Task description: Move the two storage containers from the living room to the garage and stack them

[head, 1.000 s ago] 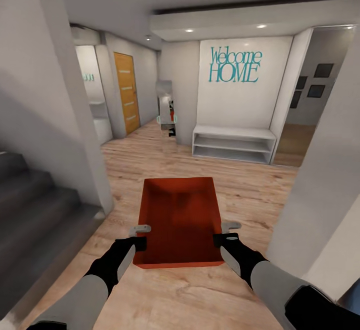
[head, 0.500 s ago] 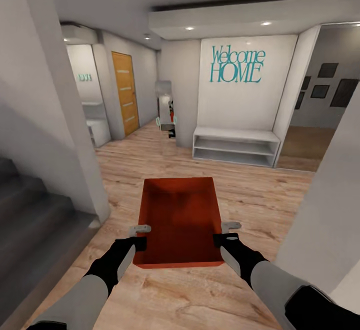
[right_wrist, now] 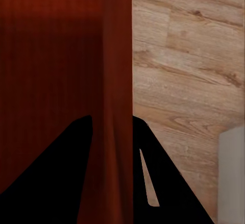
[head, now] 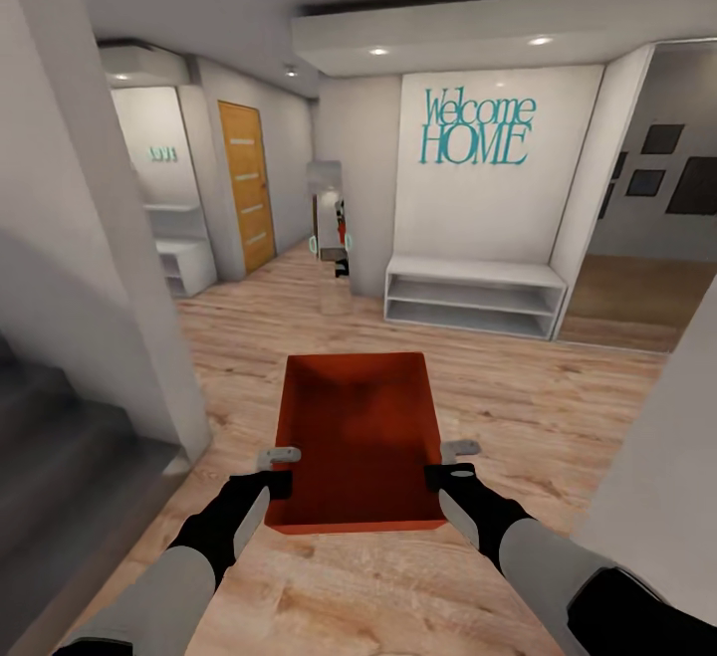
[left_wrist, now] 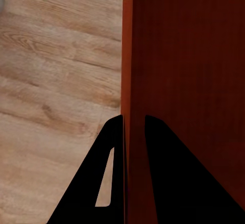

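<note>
1. Orange-red rectangular open-top storage container (head: 358, 437) held above light wood plank floor (head: 498, 387), between left pincer (head: 280, 470) and right pincer (head: 450, 465).
2. White low shelf bench (head: 474, 296) ahead, against wall.
3. Orange-brown wooden door (head: 246, 186) ahead-left.
4. Grey stairs (head: 60, 477) at left.

The floor (head: 518, 407) was light wood plank, running from near to far through an open hallway. On the far wall (head: 478, 208) teal lettering (head: 474, 127) read "Welcome HOME", and a low white shelf bench (head: 474, 296) stood against that wall below it. Recessed ceiling lights (head: 378, 51) glowed in a dropped white soffit above. To the far left an orange-brown wooden door (head: 246, 188) with pale strips stood in a white wall, with a white shelf unit (head: 184, 263) further left. Grey stairs (head: 60, 477) sat at the near left beside a white pillar (head: 100, 268). At the far right, dark picture frames (head: 662, 138) hung on a grey wall.
</note>
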Robot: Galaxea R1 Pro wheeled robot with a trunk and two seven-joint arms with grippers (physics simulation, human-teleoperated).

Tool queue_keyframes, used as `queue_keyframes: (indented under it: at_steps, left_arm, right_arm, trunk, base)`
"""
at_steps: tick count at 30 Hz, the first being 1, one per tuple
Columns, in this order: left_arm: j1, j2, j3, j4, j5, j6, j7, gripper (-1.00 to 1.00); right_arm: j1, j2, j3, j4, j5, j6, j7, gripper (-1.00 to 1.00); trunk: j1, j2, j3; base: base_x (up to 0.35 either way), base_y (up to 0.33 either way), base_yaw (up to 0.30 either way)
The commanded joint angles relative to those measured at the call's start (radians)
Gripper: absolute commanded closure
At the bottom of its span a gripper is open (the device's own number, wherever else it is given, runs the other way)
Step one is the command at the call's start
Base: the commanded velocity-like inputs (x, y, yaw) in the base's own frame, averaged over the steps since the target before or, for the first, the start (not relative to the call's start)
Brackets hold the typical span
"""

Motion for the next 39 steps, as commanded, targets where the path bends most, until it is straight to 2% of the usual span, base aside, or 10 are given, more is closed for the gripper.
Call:
queue_keyframes:
  at_steps: [1, 39]
  left_arm:
    - [-0.001, 0.002, 0.005, -0.003, -0.013, 0.008, 0.012, 1.00]
    - [-0.001, 0.002, 0.005, -0.003, -0.013, 0.007, 0.012, 1.00]
  right_arm:
    - [-0.001, -0.008, -0.001, -0.001, 0.014, 0.008, -0.011, 1.00]
    - [-0.001, -0.009, -0.001, -0.001, 0.014, 0.008, -0.011, 1.00]
  trunk:
    - [0.001, -0.002, -0.002]
    - [0.001, -0.002, -0.002]
  base:
    - [0.323, 0.000, 0.000]
    - [0.323, 0.000, 0.000]
